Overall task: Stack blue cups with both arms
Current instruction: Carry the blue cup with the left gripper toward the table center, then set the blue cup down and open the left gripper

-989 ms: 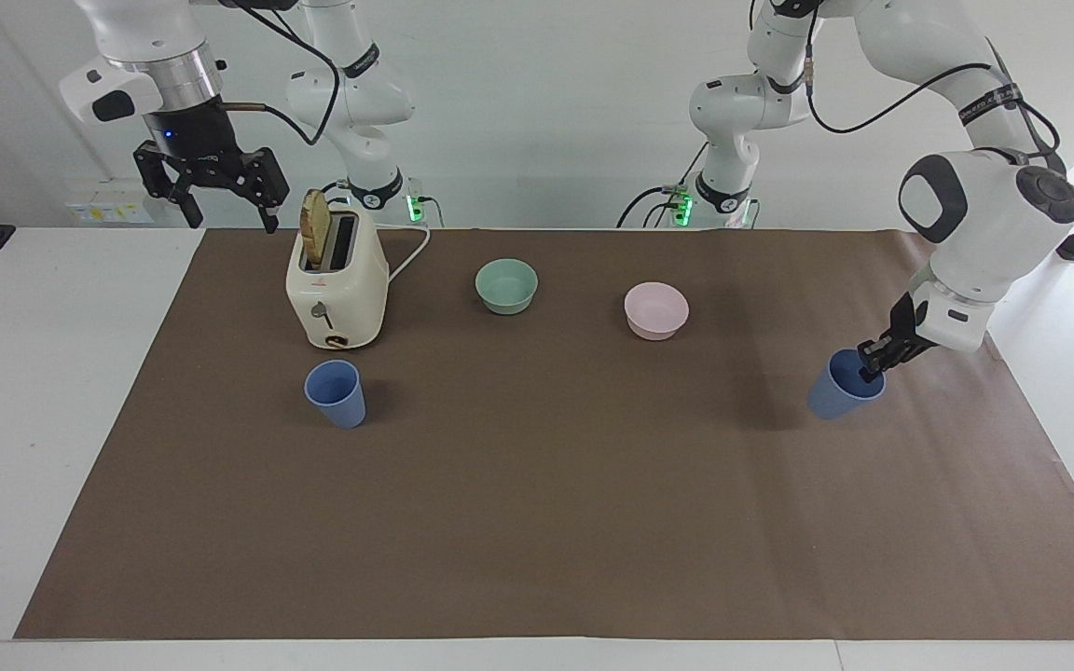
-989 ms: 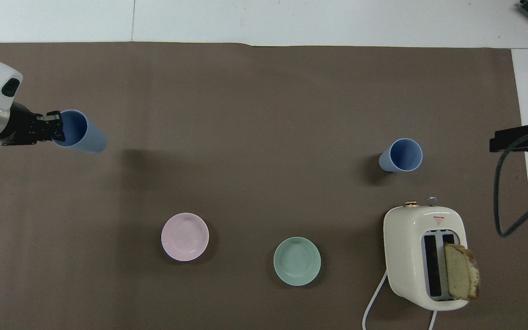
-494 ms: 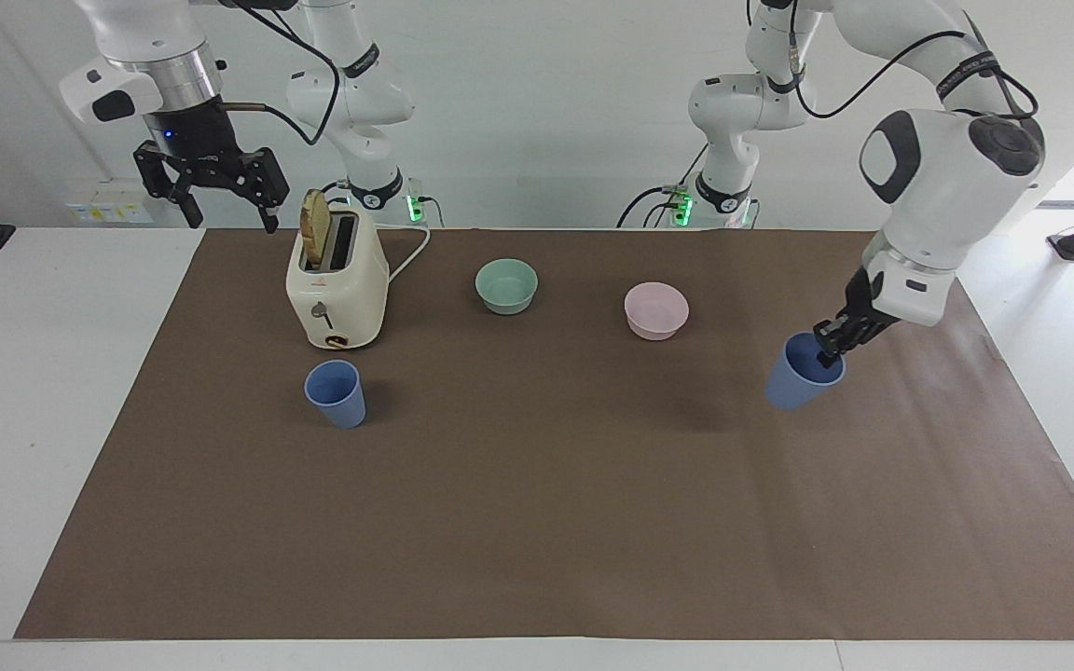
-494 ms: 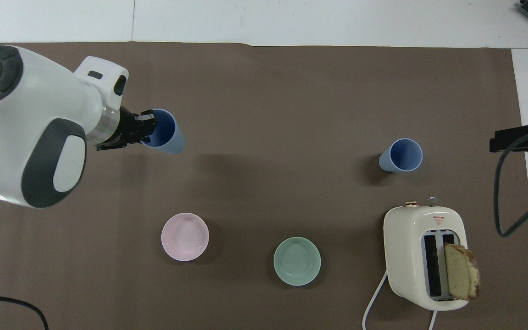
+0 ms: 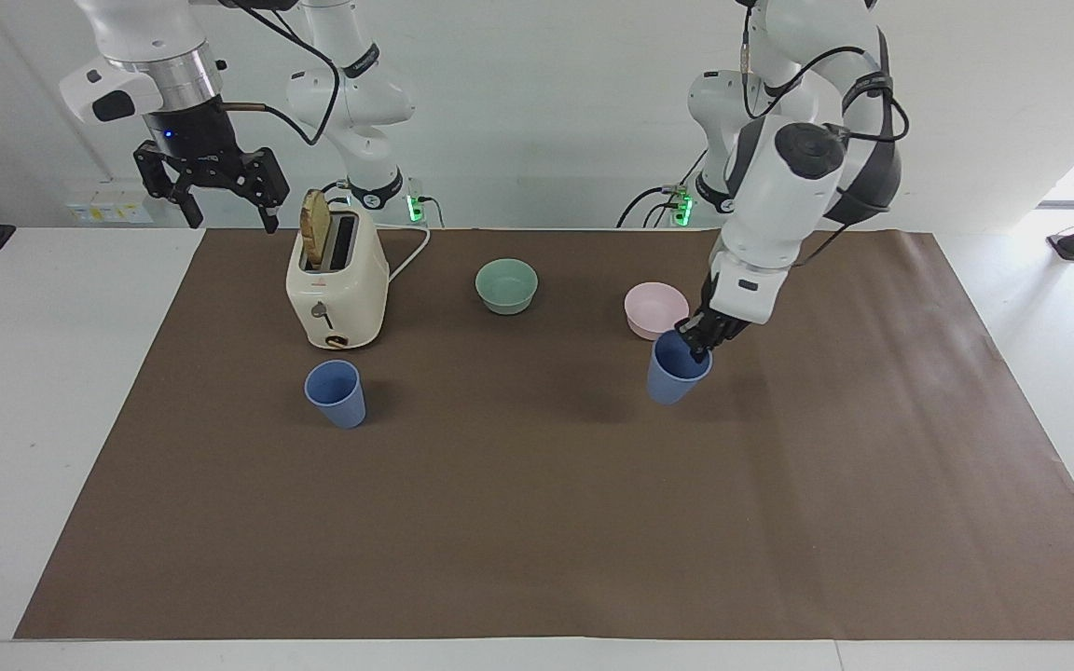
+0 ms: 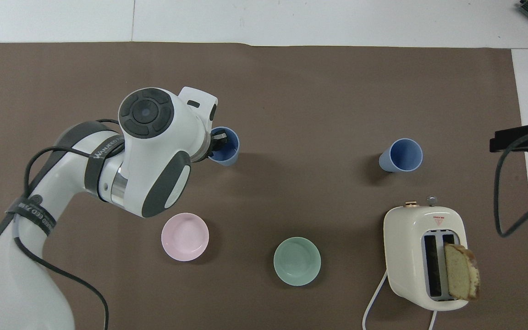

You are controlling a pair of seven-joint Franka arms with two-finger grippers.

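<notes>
Tabletop [image 5: 52, 391]: white, spread with 1 brown mat [image 5: 537, 522] that fills most of both frames. Left arm [image 6: 149, 151]: enters the overhead view at lower left; lettering runs along its dark bands but is not legible with confidence. Toaster [image 5: 337, 289]: cream, 1 bread slice [image 5: 315, 228] upright in a slot, upper left of centre in the facing view; a small red triangle mark on its top in the overhead view, text unreadable. Pale green bowl [image 5: 506, 285] and pink bowl [image 5: 655, 309]: 2 items, upper centre of the facing view. Blue cups, 2 items: carried cup [image 5: 677, 369], just right of centre in the facing view, slightly tilted, directly below the pink bowl in that frame; whether its base clears the mat cannot be told. Standing cup [image 5: 336, 393]: upright on the mat, left of centre in the facing view, just below the toaster. Left end effector [image 5: 700, 337]: pinched on the carried cup's rim, 1 finger inside the mouth. Right end effector [image 5: 211, 182]: upper left of the facing view, up in the air beside the toaster, fingers spread wide, holding nothing; that arm waits. Step judged in hand: transport of the carried cup to a spot near the pink bowl, setting down not yet done. Next move calls for righting the tilt, then lowering onto the mat.
</notes>
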